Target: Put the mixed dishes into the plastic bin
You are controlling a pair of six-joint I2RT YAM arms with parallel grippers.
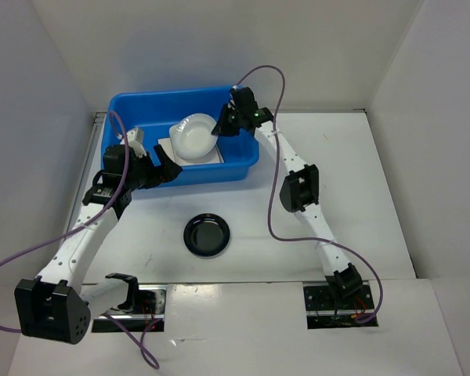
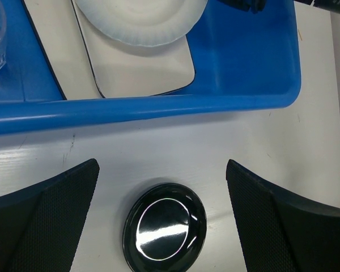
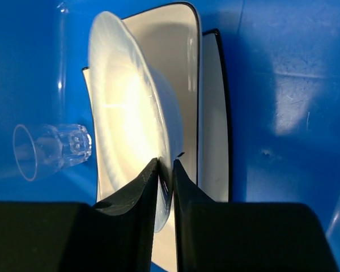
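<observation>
The blue plastic bin (image 1: 243, 157) holds two stacked white plates (image 3: 188, 62) with dark rims. A round white bowl (image 1: 193, 135) leans tilted on them. A small clear cup (image 3: 48, 148) stands upright beside them. My right gripper (image 3: 165, 165) reaches into the bin astride the bowl's (image 3: 127, 113) rim. Its jaws are a sliver apart: one finger touches the rim and a thin gap shows at the other. My left gripper (image 2: 161, 165) hangs wide open and empty above the bin's near wall (image 2: 158, 107), behind and to the left of the round black saucer.
The black saucer (image 1: 207, 234) sits alone on the white table, between the two arms and in front of the bin. White walls enclose the table at the back and sides. The right arm's purple cable loops over the table to the right of the saucer.
</observation>
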